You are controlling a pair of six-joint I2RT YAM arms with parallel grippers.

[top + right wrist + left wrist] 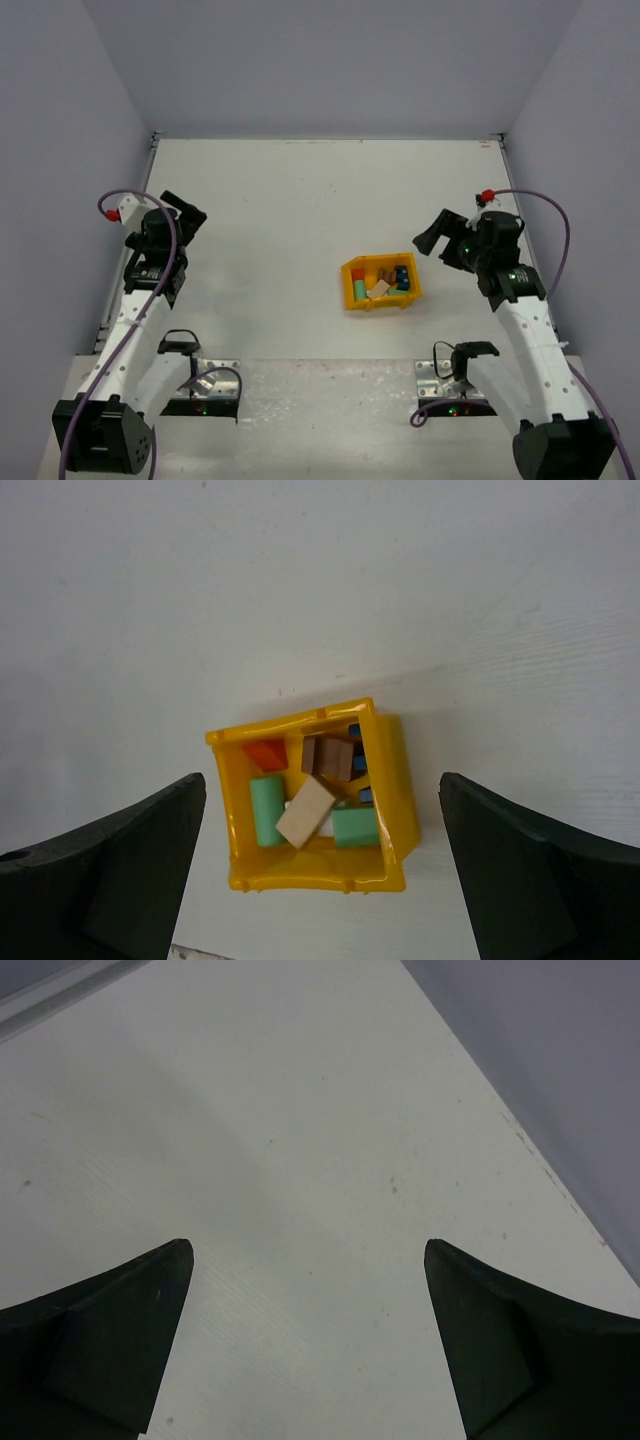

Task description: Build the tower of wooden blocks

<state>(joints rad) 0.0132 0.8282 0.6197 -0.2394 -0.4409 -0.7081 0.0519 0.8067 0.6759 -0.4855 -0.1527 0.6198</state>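
No stacked tower shows in any view. The wooden blocks lie loose in a yellow bin (pixel 352 290). In the right wrist view the bin (pixel 395 780) holds a red block (pixel 266 754), a brown block (pixel 333 757), a green cylinder (pixel 266 810), a tan block (pixel 306 811), a green block (pixel 356 827) and blue ones (pixel 355 763). My right gripper (pixel 438 235) is open and empty, above and to the right of the bin; its jaws (pixel 320 777) frame it from high up. My left gripper (pixel 185 212) is open and empty over bare table (pixel 305 1245) at the far left.
The white table (pixel 300 200) is walled by grey panels at the back and both sides. A table edge and wall run along the right of the left wrist view (pixel 560 1190). Metal base plates (pixel 215 365) lie near the front edge.
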